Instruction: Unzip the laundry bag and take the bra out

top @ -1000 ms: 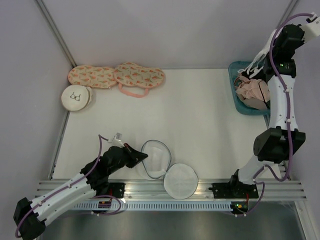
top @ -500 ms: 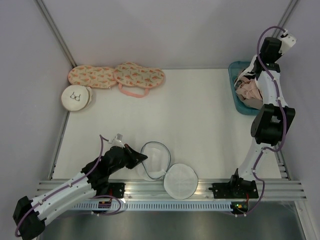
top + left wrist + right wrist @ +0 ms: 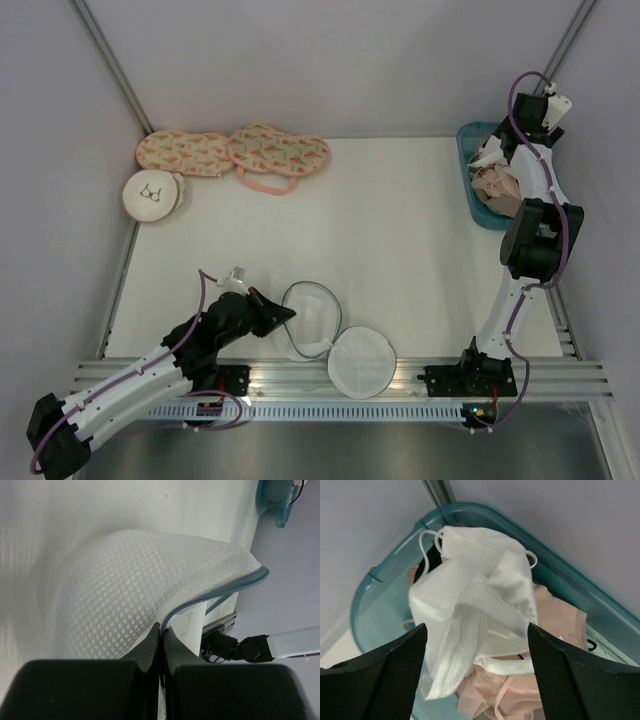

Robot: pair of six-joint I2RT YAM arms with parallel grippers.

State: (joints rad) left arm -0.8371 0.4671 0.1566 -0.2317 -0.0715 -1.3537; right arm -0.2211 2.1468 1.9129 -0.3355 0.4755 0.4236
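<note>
Right wrist view shows the bra (image 3: pixel 480 605) bunched directly between your right gripper's (image 3: pixel 476 626) spread fingers, above the teal bin (image 3: pixel 385 605). Contact cannot be confirmed. Your left gripper (image 3: pixel 161 630) is clamped on the laundry bag (image 3: pixel 130 590) rim, well apart from the bra.

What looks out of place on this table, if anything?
The laundry bag lies open, and one round half overhangs the table onto the metal rail; the left hand pinches the other half.
</note>
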